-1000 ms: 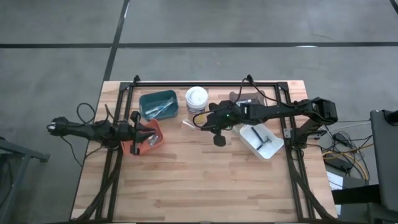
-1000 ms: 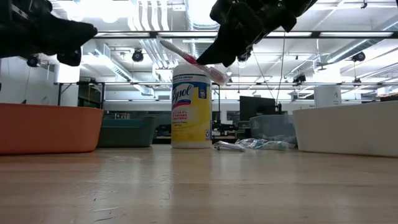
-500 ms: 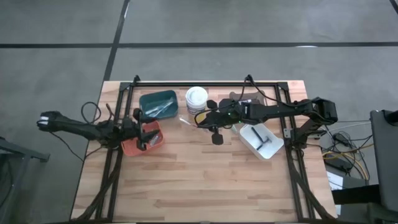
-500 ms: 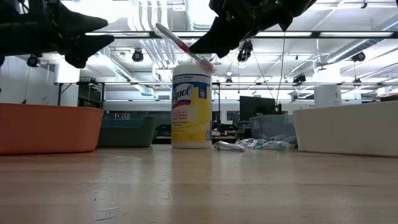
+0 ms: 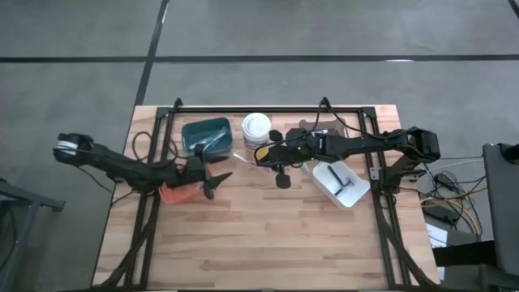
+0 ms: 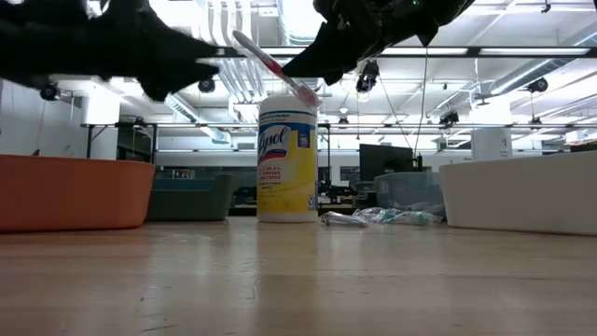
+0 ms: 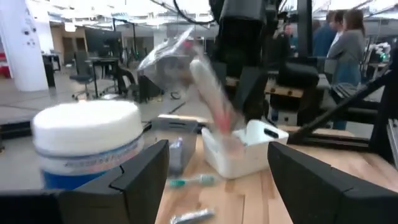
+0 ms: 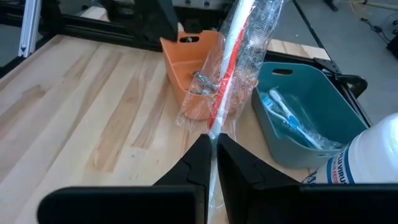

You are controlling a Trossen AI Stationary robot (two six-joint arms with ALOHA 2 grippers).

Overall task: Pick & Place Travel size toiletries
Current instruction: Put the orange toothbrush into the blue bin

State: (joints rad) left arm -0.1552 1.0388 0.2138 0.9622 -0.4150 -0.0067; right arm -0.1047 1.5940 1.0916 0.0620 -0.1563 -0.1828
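Observation:
A red-and-white toothbrush in a clear wrapper (image 8: 231,68) is in the air beside the white tub with the yellow label (image 6: 286,159), with my right gripper (image 8: 211,155) shut on it. In the high view the toothbrush (image 5: 241,159) hangs between the teal bin (image 5: 205,135) and the table's middle. My left gripper (image 5: 217,175) stands open and holds nothing, just right of the orange bin (image 5: 174,193), pointing at the toothbrush (image 7: 208,93). Several other toothbrushes lie in the teal bin (image 8: 298,118). My right gripper pinches the wrapped toothbrush's lower end (image 8: 213,132) between its two fingers. The fingers come from the table's right side, slanting down, roughly along the toothbrush. The toothbrush is lifted clear of the table, and its free end (image 6: 239,41) slants up toward the left.
A white bin (image 5: 340,183) with a dark item stands under the right arm. To the right of the tub, a small tube and wrapped items (image 6: 373,217) lie on the table. A toothbrush (image 7: 189,182) lies loose near the white bin (image 7: 239,152). People stand beyond the table.
My left gripper has moved from above the orange bin toward the table's right, up to the held toothbrush, rising a little. My right gripper has stayed in place but tipped, so the toothbrush's free end points higher than before.

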